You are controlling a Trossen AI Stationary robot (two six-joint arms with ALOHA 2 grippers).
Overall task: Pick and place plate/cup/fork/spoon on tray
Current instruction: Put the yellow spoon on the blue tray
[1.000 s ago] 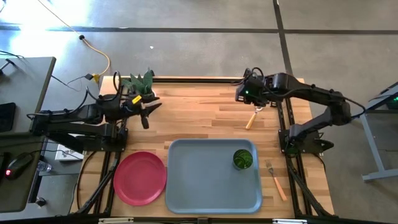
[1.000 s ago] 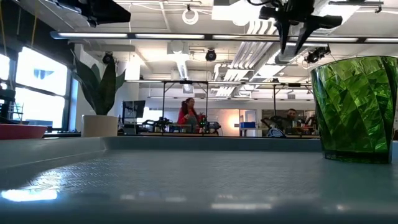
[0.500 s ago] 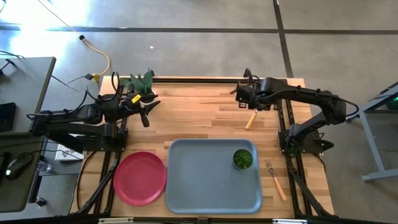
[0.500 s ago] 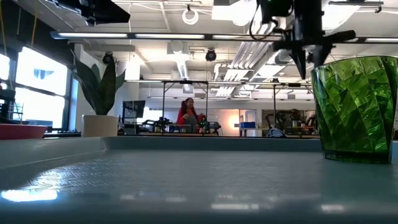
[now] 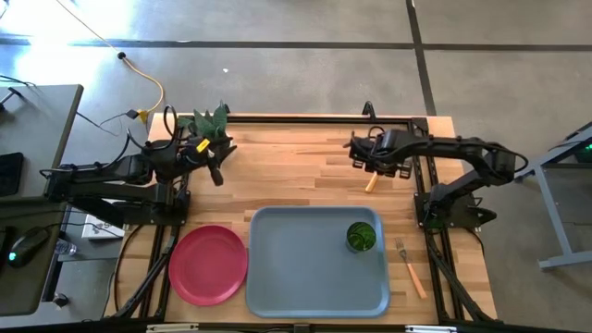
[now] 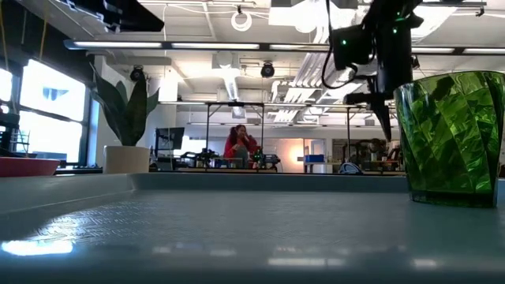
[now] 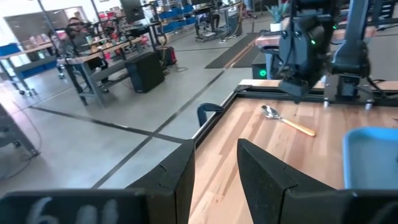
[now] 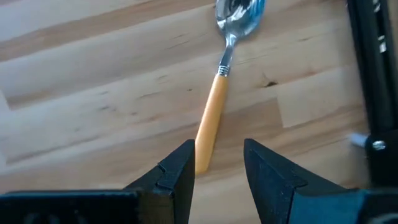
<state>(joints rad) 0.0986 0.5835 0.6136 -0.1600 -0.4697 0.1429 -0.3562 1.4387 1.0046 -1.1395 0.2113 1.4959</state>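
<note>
The spoon (image 8: 217, 81) lies flat on the wood at the far right, bowl toward the far edge; it also shows in the high view (image 5: 374, 176). My right gripper (image 5: 370, 165) hangs over it, pointing down, open, its fingers (image 8: 177, 171) on either side of the handle's near end without touching. The green cup (image 5: 362, 236) stands upright on the blue-grey tray (image 5: 296, 277). The pinkish-red plate (image 5: 208, 264) lies on the table left of the tray. The fork (image 5: 412, 270) lies right of the tray. My left gripper (image 5: 215, 165) waits open at the far left.
A potted plant (image 5: 208, 125) stands at the far left corner beside my left gripper. A black frame rail (image 5: 418, 176) runs just right of the spoon. Bare wood lies between the two grippers and the tray's far rim (image 5: 314, 211).
My right gripper has gone down toward the spoon and a little toward the table's near edge, staying open, fingers pointing down. The spoon, cup, plate and fork have stayed where they were.
</note>
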